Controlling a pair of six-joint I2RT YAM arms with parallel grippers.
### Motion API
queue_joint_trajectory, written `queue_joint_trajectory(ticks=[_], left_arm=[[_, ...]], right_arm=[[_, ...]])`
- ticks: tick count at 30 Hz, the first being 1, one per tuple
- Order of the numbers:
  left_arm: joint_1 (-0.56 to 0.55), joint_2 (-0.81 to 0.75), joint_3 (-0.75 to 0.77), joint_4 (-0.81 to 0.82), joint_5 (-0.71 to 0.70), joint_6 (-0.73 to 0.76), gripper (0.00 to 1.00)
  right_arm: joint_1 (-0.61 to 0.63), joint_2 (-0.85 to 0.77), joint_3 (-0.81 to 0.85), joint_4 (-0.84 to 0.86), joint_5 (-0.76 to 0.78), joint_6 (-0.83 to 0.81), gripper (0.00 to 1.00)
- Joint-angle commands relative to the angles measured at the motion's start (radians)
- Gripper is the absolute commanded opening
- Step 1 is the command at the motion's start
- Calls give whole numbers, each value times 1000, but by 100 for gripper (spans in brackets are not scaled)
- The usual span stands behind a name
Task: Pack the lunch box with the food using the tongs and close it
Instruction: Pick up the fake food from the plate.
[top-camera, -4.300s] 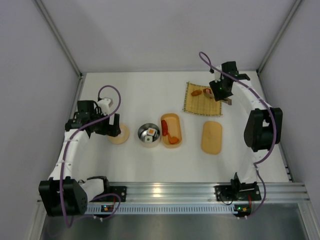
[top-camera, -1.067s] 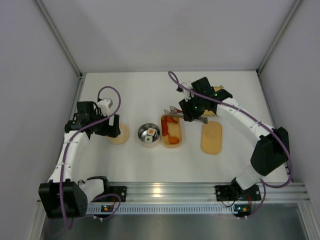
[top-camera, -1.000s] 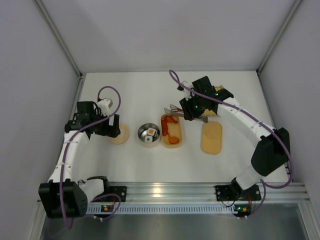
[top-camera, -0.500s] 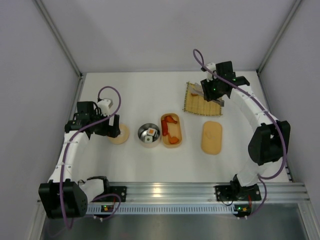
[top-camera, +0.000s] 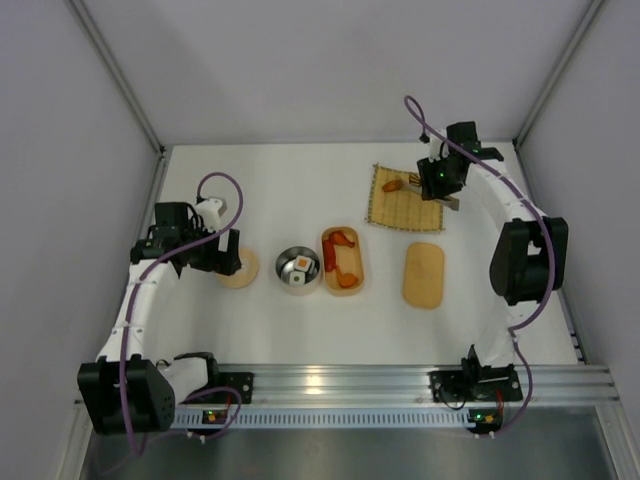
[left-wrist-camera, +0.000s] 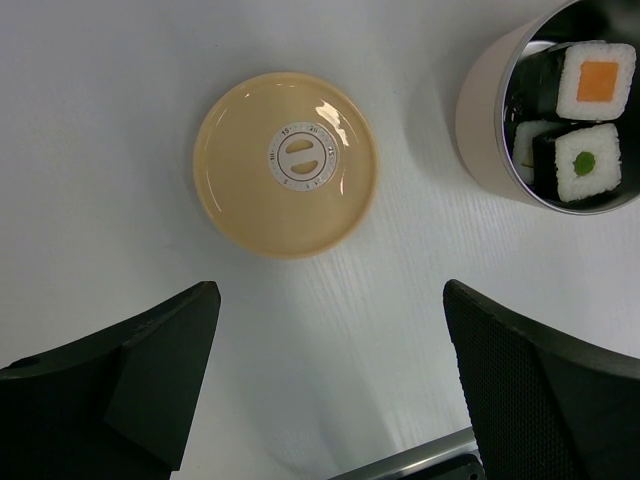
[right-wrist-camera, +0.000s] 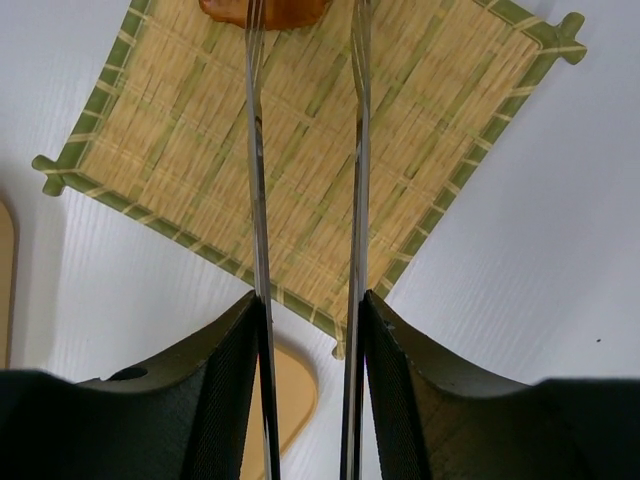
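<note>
Because the tongs (right-wrist-camera: 256, 200) are thin, springy metal, they are judged stiff along their length but slick. They are gripped by the right jaws, one jaw pressed on each arm part-way along, so that a squeeze there should bring the tips together. The two arms are seen standing apart and nearly parallel.

The long axis of the tongs runs left to right in the scene, with the tips pointed left over the bamboo mat (top-camera: 405, 205) at the far right of the worktop. The joined end sticks out to the right of the jaws. An orange-brown food piece (right-wrist-camera: 268, 10) is met by the tips at the mat's far left part. It lies across them, mostly cut off by the edge of the wrist view, and whether it is pinched cannot be told. It is judged light, smooth and apt to slip, so it is best taken across its narrow middle.

The lunch box (top-camera: 356, 238) is found open at the middle of the worktop, its long axis running near to far, with orange pieces inside. Its lid (top-camera: 423, 274) is laid flat to the right, pointed the same way.

The left jaws are held wide open, empty, above a round tan lid (left-wrist-camera: 285, 165) beside a metal bowl (left-wrist-camera: 480, 110) of sushi rolls (left-wrist-camera: 598, 80).
</note>
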Motion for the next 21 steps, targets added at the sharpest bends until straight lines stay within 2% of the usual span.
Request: queue_joint_trajectory(ticks=[1, 9, 21], left_arm=[[5, 1, 7, 35, 17, 10, 98], [5, 1, 6, 35, 10, 10, 98], [6, 9, 9, 38, 11, 7, 98]], right_arm=[[-19, 20, 73, 75, -54, 50, 43], [-40, 90, 153, 70, -169, 82, 43], [-69, 148, 182, 60, -202, 76, 42]])
